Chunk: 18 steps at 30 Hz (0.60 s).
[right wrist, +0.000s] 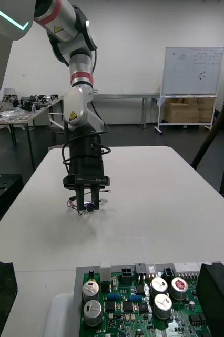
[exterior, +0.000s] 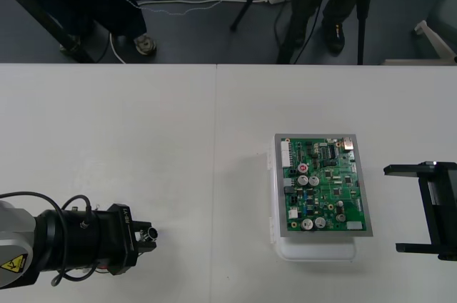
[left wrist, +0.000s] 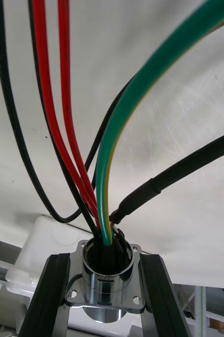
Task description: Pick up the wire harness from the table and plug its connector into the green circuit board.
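Observation:
My left gripper (exterior: 148,238) hovers low over the table's near left part, shut on the wire harness's round metal socket (exterior: 151,234). In the left wrist view the flanged socket (left wrist: 110,278) sits clamped between the two black fingers (left wrist: 50,295), and red, black and green wires (left wrist: 112,158) run out of it past the camera. The right wrist view has the left gripper (right wrist: 89,204) pointing down with the socket and short wires at its tip. The green circuit board (exterior: 323,185) lies on its white base (exterior: 318,251) right of centre. My right gripper (exterior: 409,209) waits open just right of the board.
The table's far edge (exterior: 228,65) borders dark floor with cables and tripod legs. Bare tabletop (exterior: 214,174) separates the left gripper from the board. In the right wrist view, the board (right wrist: 138,305) lies between the right arm's widely spread fingers (right wrist: 220,297).

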Tool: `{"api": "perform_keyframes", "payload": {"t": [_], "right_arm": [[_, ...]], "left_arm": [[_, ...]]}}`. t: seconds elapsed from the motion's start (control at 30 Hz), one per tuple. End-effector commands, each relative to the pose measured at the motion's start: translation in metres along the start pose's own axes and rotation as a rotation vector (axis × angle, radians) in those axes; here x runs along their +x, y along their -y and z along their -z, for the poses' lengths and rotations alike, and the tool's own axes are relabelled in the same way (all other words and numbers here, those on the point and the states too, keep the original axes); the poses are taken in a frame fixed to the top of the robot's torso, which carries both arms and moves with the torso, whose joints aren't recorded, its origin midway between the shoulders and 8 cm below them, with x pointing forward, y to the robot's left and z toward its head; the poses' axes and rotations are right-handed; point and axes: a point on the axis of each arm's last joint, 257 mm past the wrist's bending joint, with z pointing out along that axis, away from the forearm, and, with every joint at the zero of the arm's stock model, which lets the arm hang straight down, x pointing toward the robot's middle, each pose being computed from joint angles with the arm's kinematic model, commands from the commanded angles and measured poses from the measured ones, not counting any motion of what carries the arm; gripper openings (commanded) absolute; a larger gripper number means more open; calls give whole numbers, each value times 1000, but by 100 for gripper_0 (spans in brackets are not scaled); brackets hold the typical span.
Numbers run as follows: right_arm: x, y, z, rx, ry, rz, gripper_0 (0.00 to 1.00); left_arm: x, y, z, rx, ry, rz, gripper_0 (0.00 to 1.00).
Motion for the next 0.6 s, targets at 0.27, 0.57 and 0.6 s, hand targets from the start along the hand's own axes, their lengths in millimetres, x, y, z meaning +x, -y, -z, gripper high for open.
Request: {"api": "perform_keyframes", "payload": {"t": [0.27, 0.57, 0.6], "right_arm": [[-6, -10, 1, -42, -7, 61, 100], [-6, -10, 1, -42, -7, 64, 100], [-5, -10, 1, -42, -8, 63, 100]], "left_arm": [[17, 18, 25, 35, -11, 141, 10], [36, 28, 31, -3, 33, 305, 10], [42, 30, 32, -11, 34, 342, 10]]}}
